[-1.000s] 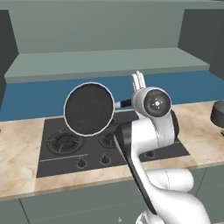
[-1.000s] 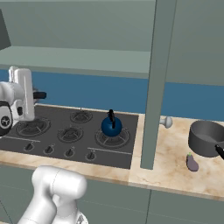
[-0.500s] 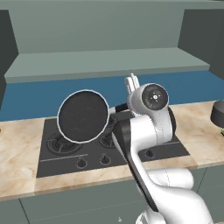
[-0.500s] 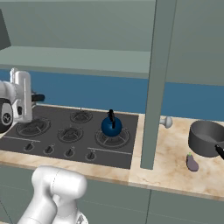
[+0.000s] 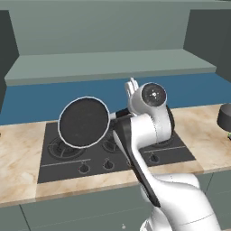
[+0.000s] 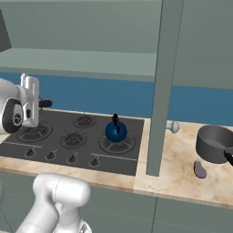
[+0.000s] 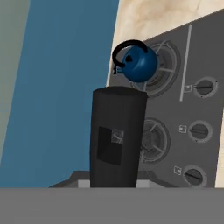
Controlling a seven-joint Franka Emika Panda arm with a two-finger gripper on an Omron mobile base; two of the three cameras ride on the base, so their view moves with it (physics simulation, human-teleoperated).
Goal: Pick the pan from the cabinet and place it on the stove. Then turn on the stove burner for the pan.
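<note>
Item: shallow round black pan, pale-rimmed, tilted on edge, centre-left of frame above black gas cooktop. Jaws clenched on its handle. Handling: level, then lower over large left burner.

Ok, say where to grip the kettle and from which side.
Grip the kettle by the black handle on top, coming down from above. The round body looks too wide and smooth for the fingers, while the handle stands clear above it.

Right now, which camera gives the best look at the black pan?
The left base view: the pan faces the camera, tilted up on edge above the stove's left end. The hand view shows just its dark handle. In the right base view I can't make it out.
</note>
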